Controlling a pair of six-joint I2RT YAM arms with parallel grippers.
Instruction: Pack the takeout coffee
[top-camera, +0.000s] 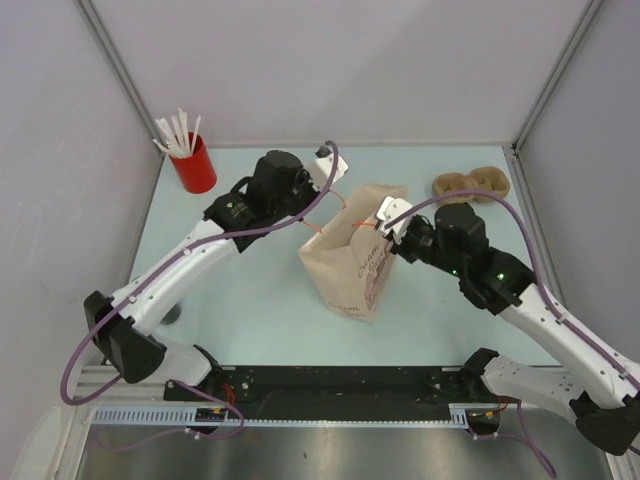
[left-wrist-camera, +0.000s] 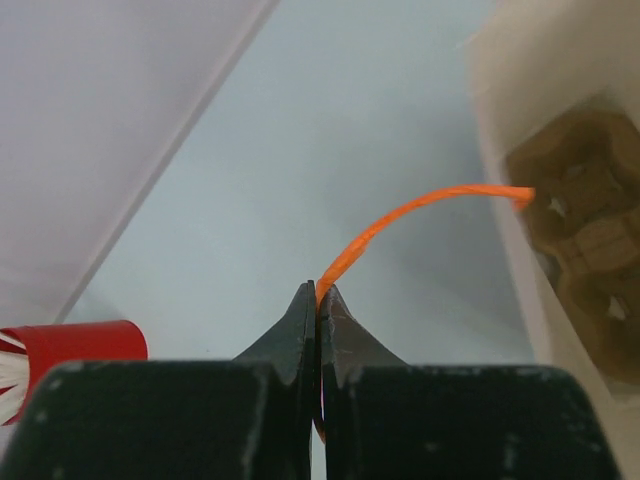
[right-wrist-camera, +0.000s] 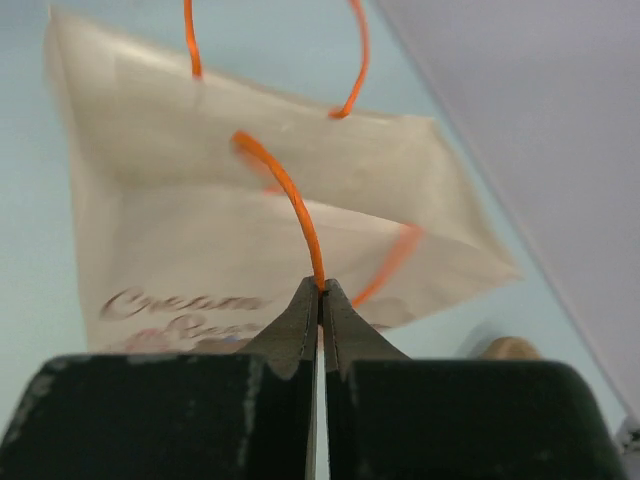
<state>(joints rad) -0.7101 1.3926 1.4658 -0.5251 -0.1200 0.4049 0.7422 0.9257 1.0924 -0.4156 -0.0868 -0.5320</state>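
The brown paper bag (top-camera: 352, 262) stands open at mid-table. My left gripper (top-camera: 314, 214) is shut on one orange string handle (left-wrist-camera: 420, 210), pinched between its tips (left-wrist-camera: 319, 292). My right gripper (top-camera: 374, 226) is shut on the other orange handle (right-wrist-camera: 290, 200), held at its tips (right-wrist-camera: 320, 286). The two handles are held apart over the bag's mouth. A brown moulded cardboard piece (left-wrist-camera: 585, 235) shows inside the bag. A small dark grey round thing (top-camera: 172, 313), perhaps the takeout coffee, peeks out beside my left arm's lower link and is mostly hidden.
A red cup of white straws (top-camera: 193, 160) stands at the back left and shows in the left wrist view (left-wrist-camera: 70, 345). A brown cardboard cup carrier (top-camera: 470, 186) lies at the back right. Grey walls close in the table on three sides.
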